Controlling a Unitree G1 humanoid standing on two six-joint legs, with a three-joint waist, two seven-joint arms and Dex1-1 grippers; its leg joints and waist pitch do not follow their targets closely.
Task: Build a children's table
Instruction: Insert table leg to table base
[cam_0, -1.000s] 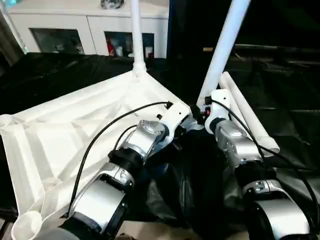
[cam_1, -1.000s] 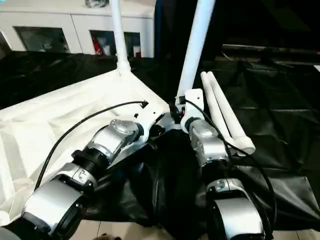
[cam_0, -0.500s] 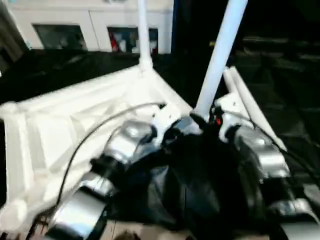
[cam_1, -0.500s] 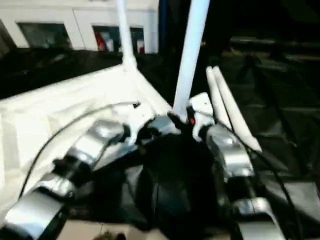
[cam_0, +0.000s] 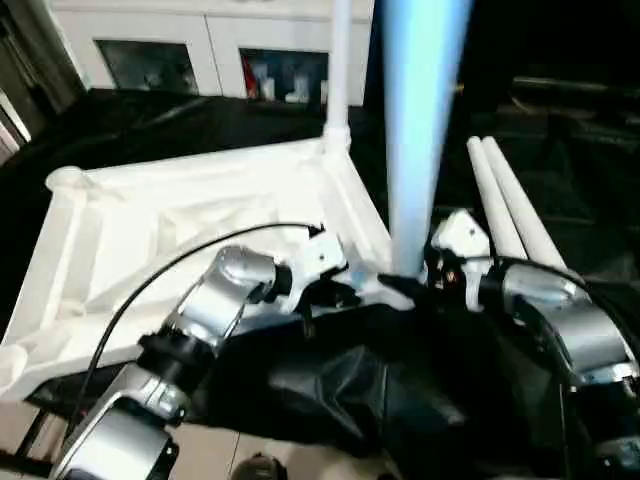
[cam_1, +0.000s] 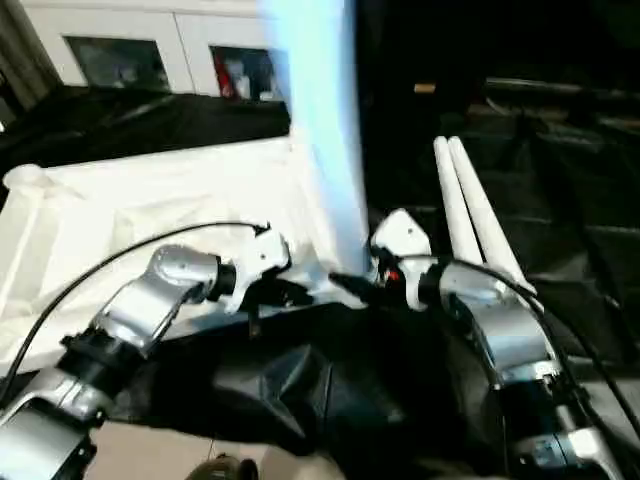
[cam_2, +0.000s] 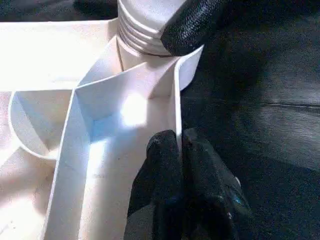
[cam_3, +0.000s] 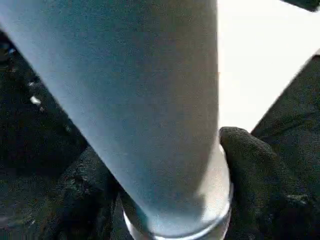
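Nearest, the right gripper clasps the base of a leg that stands upright in the near corner socket, its long axis running straight up from the fingers; the left gripper, pinched on a tabletop rib, is just beside that socket. Counted: one tabletop, underside up on the black cloth; four legs: this one, two loose legs lying side by side beyond the right arm, and one far leg upright.

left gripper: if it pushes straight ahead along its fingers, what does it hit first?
Probably the threaded base of the upright leg in the tabletop's near corner socket. The left gripper is shut on the tabletop's thin edge wall, pointing along it toward that corner. The right gripper's finger sits there too; depth unclear.
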